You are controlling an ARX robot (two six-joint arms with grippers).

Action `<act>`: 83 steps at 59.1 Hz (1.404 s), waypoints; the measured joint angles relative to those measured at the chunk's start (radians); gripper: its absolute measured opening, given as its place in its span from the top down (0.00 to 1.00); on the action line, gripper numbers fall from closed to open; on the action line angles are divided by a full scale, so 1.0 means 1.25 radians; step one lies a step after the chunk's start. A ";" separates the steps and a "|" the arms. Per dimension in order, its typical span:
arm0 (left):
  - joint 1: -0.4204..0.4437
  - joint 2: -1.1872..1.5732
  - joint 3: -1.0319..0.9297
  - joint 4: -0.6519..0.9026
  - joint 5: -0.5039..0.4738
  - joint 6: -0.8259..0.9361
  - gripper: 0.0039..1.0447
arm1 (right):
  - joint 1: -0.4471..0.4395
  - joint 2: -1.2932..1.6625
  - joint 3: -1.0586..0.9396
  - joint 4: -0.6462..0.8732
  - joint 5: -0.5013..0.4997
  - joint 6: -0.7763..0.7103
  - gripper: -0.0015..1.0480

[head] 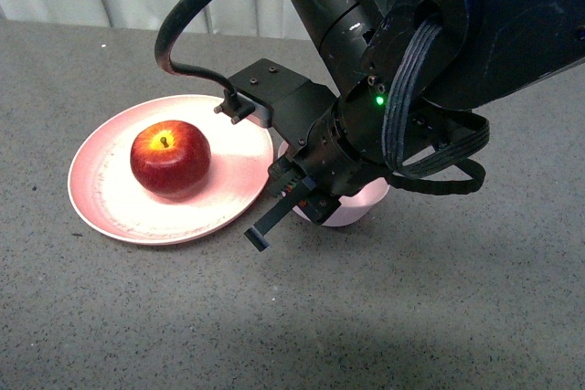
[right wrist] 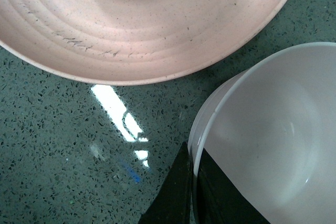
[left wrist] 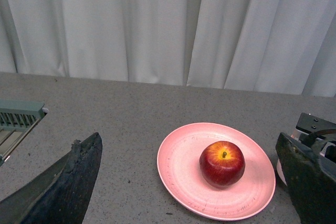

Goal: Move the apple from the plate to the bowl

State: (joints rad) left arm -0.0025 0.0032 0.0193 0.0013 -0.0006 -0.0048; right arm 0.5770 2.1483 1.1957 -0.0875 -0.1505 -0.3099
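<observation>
The dark red apple (head: 170,158) with a yellow patch at its stem sits on the salmon-pink plate (head: 105,198), left of centre on the table. Both also show in the left wrist view: the apple (left wrist: 222,164) on the plate (left wrist: 181,174). The pale pink bowl (head: 358,209) stands just right of the plate, mostly hidden by my right arm. My right gripper (right wrist: 193,190) is shut on the bowl's rim (right wrist: 210,121), one finger inside and one outside. My left gripper (left wrist: 194,182) is open and empty, raised some way back from the plate, with its dark fingers (left wrist: 68,182) wide apart.
The grey speckled tabletop (head: 411,317) stretches all round the plate and bowl. A white curtain (left wrist: 168,24) hangs behind the table. A pale green slatted object (left wrist: 16,121) lies at the table's edge in the left wrist view.
</observation>
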 joint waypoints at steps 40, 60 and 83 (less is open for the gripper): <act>0.000 0.000 0.000 0.000 0.000 0.000 0.06 | -0.048 -0.160 -0.195 0.368 0.087 0.079 0.10; 0.000 0.000 0.000 0.000 0.002 0.000 0.06 | -0.152 -0.386 -0.529 0.852 0.393 0.212 0.27; 0.000 0.000 0.000 -0.001 -0.001 0.000 0.06 | -0.309 -0.692 -0.826 0.950 0.269 0.237 0.99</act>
State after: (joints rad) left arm -0.0025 0.0032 0.0193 0.0006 -0.0013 -0.0048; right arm 0.1909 1.2839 0.1638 1.1000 0.1864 -0.0135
